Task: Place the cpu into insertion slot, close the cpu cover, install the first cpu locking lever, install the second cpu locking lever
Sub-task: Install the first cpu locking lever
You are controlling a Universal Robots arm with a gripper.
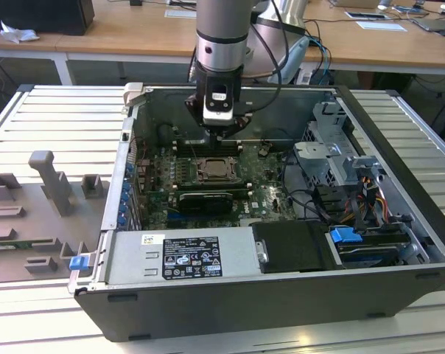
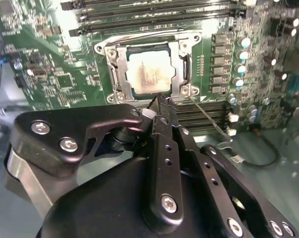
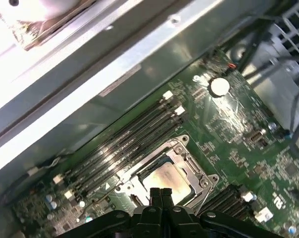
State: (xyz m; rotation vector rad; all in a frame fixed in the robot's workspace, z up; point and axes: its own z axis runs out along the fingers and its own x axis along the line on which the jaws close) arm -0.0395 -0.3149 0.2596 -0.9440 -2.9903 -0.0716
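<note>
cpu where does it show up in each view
Exterior view: the cpu sits mid-board, close by the gripper.
Second wrist view: the cpu lies inside the cpu cover.
First wrist view: the cpu lies just past the gripper.
Shared landmark: the memory slots running alongside it.

Nothing legible anywhere. Black label (image 1: 190, 257) on the power supply (image 1: 236, 254), crowded with print and marks too small to make out. Pale sticker (image 3: 119, 80) on the chassis wall (image 3: 189, 44) in the first wrist view, likewise unreadable.
</note>
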